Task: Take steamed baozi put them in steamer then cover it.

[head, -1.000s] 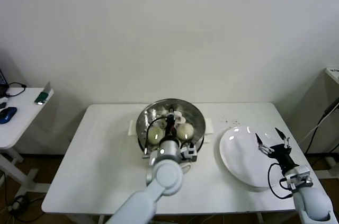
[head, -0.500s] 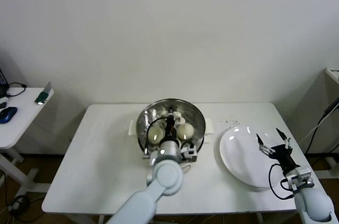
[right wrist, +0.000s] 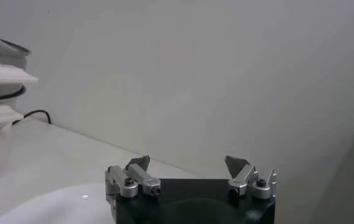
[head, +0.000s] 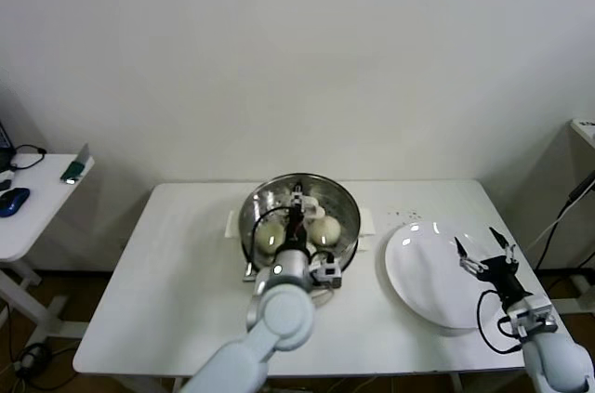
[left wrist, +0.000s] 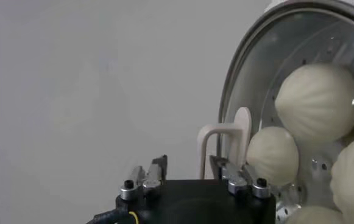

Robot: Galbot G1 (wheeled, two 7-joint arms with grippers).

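Steel gleams at the middle of the white table (head: pixel 177 254): the steamer (head: pixel 346 210) stands near its far edge, white side handles sticking out to either side. Steamed baozi (head: pixel 324 229) lie in its basket, but the left arm rises in front of them, so the head view gives only parts of two or three. The left wrist view shows four pale pleated rounds, the lowest cut off by the frame. The cover (left wrist: pixel 242 133) is seen there mainly by its clear glass, metal rim and cream handle, on top of the steamer with the buns visible through it. How squarely it sits on the rim cannot be told.

The left gripper (head: pixel 297 203) hangs over the middle of the steamer. In its wrist view the fingers (left wrist: pixel 156 169) stand parted on either side of the cover's handle, not pressing it.

The right gripper (head: pixel 483 251) waits over the near right part of the table, above a flat white plate (head: pixel 418 272), its jaws spread wide with nothing between them. The right forearm is cut off by the frame.

Behind the table is a plain pale wall. At the left stands a second white desk (head: pixel 28 221) with a blue mouse (head: pixel 11 200), cables and a small green item too small to name.
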